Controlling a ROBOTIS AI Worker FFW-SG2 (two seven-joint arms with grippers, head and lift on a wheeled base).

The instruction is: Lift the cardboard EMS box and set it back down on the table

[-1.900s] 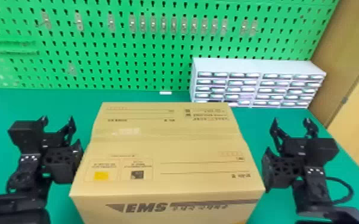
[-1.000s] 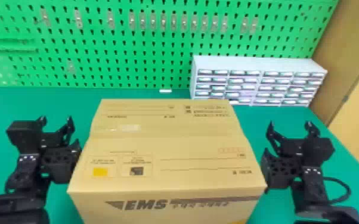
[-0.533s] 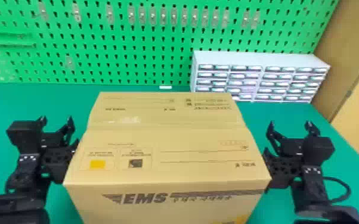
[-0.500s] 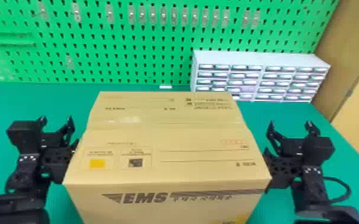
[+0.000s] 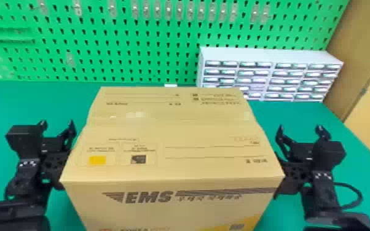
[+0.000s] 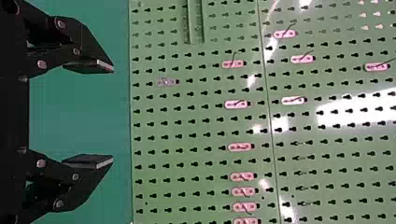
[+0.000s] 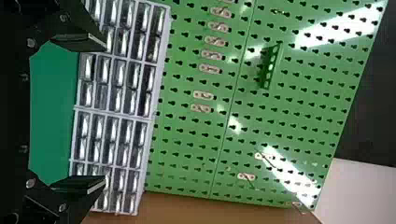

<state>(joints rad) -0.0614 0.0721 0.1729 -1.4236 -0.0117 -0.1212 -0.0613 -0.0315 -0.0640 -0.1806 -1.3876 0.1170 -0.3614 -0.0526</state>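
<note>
Right gripper (image 5: 301, 128) with black fingers (image 7: 84, 42) spread well apart, nothing between pads; green tabletop (image 7: 53, 116) seen past gap; pale drawer cabinet (image 7: 113, 112) farther off, rows of small clear-fronted drawers facing camera, fingertips overlapping its front in view; green pegboard (image 7: 187, 144) behind cabinet, keyhole slots all over, thin seam across; small hooks (image 7: 210, 68) mostly in row; green bracket (image 7: 266, 70) fixed to board; white glare streaks on board; brown panel (image 7: 210, 207) beside cabinet and board.
</note>
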